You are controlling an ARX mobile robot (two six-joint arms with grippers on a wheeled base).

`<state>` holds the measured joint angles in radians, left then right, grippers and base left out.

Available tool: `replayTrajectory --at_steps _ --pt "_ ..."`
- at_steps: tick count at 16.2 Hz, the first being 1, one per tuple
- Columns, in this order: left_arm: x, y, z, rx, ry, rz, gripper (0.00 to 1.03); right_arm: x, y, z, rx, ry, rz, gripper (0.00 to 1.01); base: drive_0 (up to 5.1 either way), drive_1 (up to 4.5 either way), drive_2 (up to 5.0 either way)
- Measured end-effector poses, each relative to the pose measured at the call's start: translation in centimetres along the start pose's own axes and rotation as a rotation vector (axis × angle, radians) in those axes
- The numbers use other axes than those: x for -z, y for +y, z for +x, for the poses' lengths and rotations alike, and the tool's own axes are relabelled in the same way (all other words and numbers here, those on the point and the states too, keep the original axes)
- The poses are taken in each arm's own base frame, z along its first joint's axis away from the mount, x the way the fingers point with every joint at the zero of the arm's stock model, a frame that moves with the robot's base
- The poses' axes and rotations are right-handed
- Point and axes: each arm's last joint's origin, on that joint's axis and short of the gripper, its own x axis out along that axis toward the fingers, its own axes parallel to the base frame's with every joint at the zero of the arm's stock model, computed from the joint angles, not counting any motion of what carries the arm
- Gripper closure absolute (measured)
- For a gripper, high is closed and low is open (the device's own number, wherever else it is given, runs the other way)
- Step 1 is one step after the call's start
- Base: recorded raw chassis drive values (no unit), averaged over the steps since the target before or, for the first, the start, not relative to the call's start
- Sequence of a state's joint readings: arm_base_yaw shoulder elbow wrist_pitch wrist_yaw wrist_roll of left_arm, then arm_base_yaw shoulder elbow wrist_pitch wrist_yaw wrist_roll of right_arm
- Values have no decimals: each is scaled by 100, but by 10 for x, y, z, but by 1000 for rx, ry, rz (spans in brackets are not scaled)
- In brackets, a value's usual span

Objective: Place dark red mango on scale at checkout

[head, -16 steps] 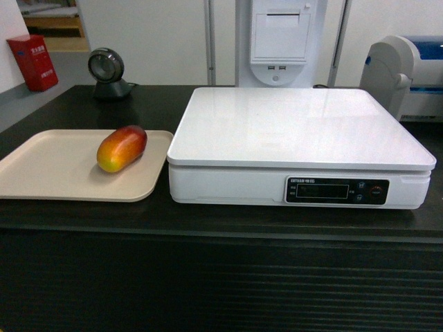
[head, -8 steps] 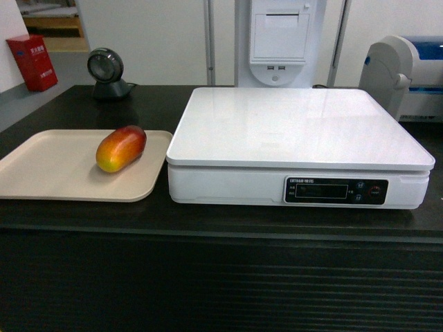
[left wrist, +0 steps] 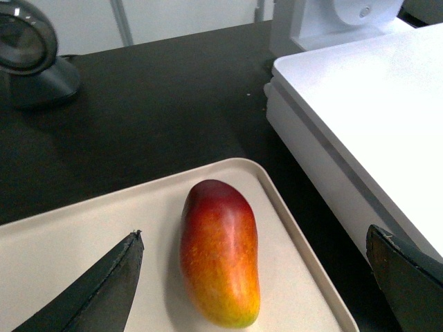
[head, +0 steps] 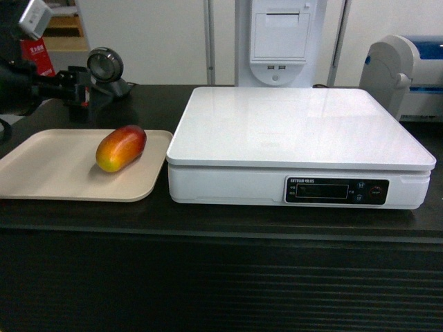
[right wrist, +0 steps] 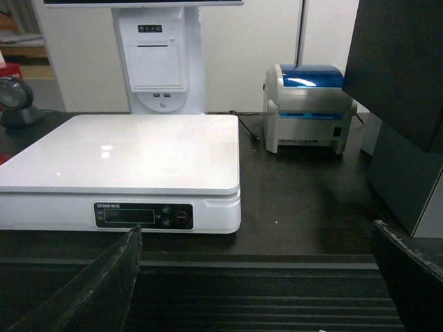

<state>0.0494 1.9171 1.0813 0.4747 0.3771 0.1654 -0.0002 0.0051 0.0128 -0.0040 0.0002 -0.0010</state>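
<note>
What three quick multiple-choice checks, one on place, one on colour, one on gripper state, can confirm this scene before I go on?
1. The dark red mango lies:
A on the scale
B on the beige tray
C on bare counter

2. The scale top is:
A white
B black
C beige

3. The left gripper is:
A shut on the mango
B shut, empty
C open

Answers: 1 B, it rests on the beige tray left of the scale. 2 A, its flat top is white. 3 C, the left wrist view shows its fingers spread wide either side of the mango, not touching it.
</note>
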Motion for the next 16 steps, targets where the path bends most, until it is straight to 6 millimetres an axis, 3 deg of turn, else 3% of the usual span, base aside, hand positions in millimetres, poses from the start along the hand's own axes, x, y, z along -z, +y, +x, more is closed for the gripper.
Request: replayTrajectory --at_steps 5,10,16 --pt "9 11 44 79 131 26 5 0 0 0 0 0 0 3 0 0 0" --pt "3 11 69 81 174 43 5 0 0 0 0 0 0 3 0 0 0" --pt "15 23 96 58 249 13 5 0 0 0 0 0 0 3 0 0 0"
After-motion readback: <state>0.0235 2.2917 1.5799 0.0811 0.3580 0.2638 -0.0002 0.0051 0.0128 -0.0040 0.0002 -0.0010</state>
